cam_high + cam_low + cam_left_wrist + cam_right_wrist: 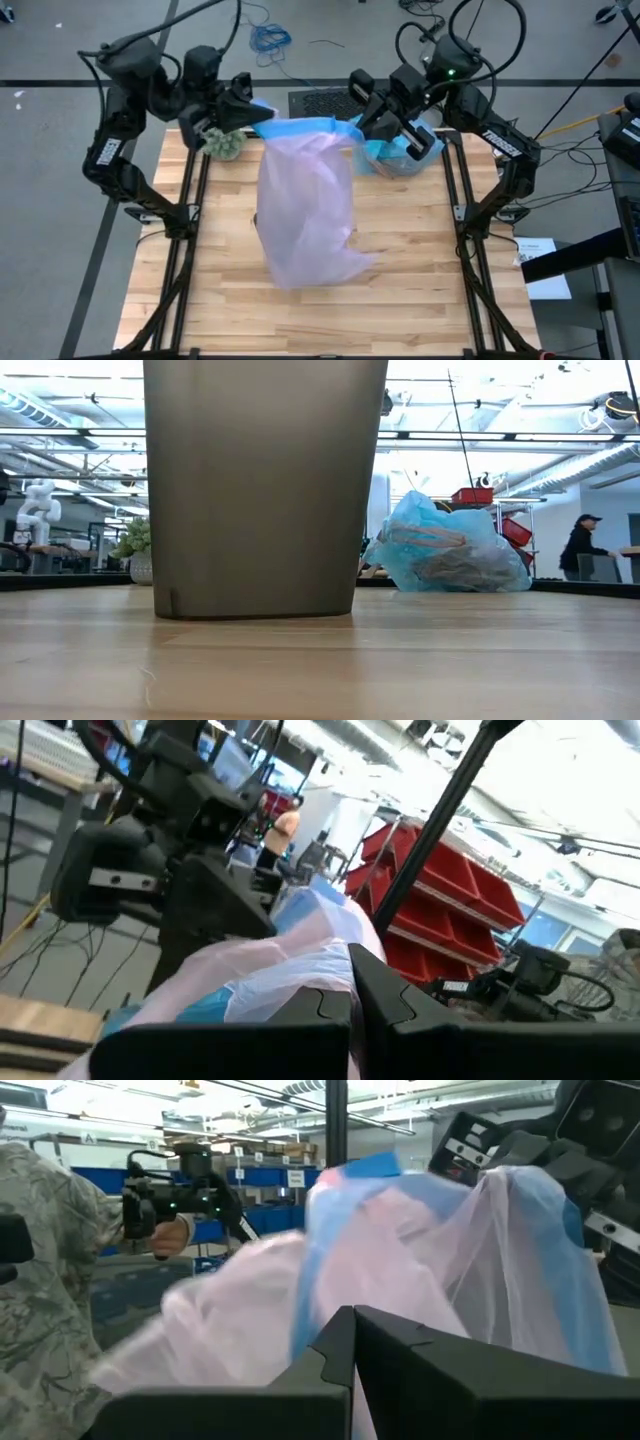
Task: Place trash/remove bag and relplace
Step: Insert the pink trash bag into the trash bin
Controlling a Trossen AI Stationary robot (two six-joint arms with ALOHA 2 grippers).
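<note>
both arms are matte black, built of blocky angular links joined by rounded housings. white lettering runs along the forearm link of each. thin black cables loop in arcs above the shoulders, and behind the right gripper a small green light glows on a joint. the left gripper has flat, dark fingers with a stepped seam between them.

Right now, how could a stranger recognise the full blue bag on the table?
Start at the wooden table and go to its far right corner, under the right pincer. There lies the light-blue bag, crumpled and stuffed with trash. The larger pink bag beside it hangs stretched between both pincers.
</note>
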